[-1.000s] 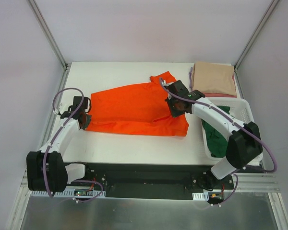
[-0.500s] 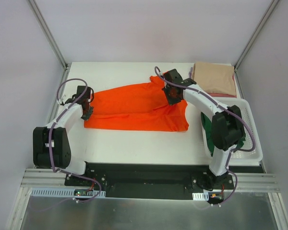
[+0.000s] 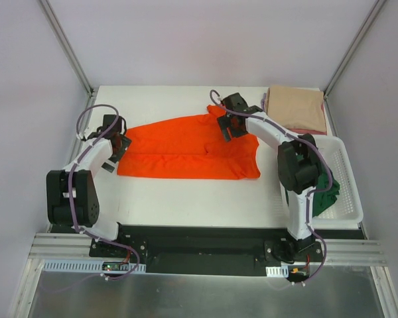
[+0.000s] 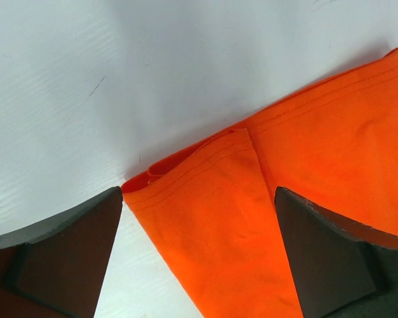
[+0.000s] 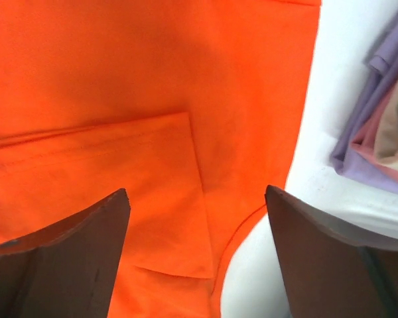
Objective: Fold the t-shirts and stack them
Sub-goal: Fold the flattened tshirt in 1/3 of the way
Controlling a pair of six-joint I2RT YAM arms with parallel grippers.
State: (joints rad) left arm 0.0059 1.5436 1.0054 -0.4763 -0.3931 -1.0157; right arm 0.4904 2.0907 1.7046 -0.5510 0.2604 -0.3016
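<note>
Orange soft t-shirt (image 3: 186, 156) lies half-folded on the tabletop (image 3: 186, 199), left of the white slatted basket (image 3: 341, 209). My left gripper (image 4: 199, 192) and right gripper (image 5: 196, 192) gape wide, empty; a careless lift could snag the fold.

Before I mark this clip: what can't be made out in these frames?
- Green shirt in the basket: in the top view the right arm covers most of it, so whether more lies underneath is hidden.
- Folded pile: the top view shows only its beige top and the edges of the pink and purple layers below, and the right wrist view cuts it off at the frame edge.
- Orange shirt: the wrist views show only corners, the rest cut off by frame edges.
</note>
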